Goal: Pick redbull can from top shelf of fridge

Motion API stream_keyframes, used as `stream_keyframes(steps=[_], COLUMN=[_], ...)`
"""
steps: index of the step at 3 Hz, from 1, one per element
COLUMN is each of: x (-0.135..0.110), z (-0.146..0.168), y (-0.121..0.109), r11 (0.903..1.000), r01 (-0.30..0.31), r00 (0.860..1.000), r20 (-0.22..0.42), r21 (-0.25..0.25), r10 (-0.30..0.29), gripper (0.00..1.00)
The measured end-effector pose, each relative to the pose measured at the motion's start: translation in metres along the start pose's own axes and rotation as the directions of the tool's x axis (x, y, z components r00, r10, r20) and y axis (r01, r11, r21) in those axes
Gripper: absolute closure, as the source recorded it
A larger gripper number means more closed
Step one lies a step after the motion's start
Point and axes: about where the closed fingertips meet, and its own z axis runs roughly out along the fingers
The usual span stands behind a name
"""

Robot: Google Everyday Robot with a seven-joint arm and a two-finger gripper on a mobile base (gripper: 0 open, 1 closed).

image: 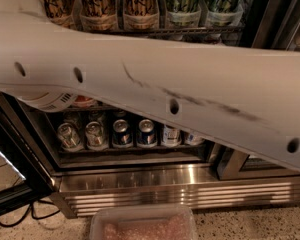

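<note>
My white arm (pixel 165 79) crosses the whole view from right to upper left and covers the middle of the fridge (pixel 190 194). My gripper is out of view, past the upper left edge. The top shelf (pixel 190 31) shows above the arm as a dark wire rack with tall gold cans (pixel 97 4) and green cans (pixel 182 1) in clear trays. No slim silver redbull can shows; it is hidden or out of view.
Below the arm a lower rack holds a row of short cans (pixel 122 133). The dark open door frame (pixel 15 149) stands at the left, with cables (pixel 20 216) on the floor. A clear plastic tub (pixel 142 226) lies before the ribbed steel base.
</note>
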Motion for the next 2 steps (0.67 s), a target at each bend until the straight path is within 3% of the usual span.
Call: stream_keyframes(steps=[1,2], x=[0.000,0.008], z=[-0.022,-0.047], y=[-0.013,-0.020], r11=[0.9962,0.9831], r01=[-0.029,-0.063], r00=[0.999,0.995], r20=[-0.038,-0.089], r21=[-0.082,-0.172], r10=[0.026,0.048], gripper=[1.00,1.00])
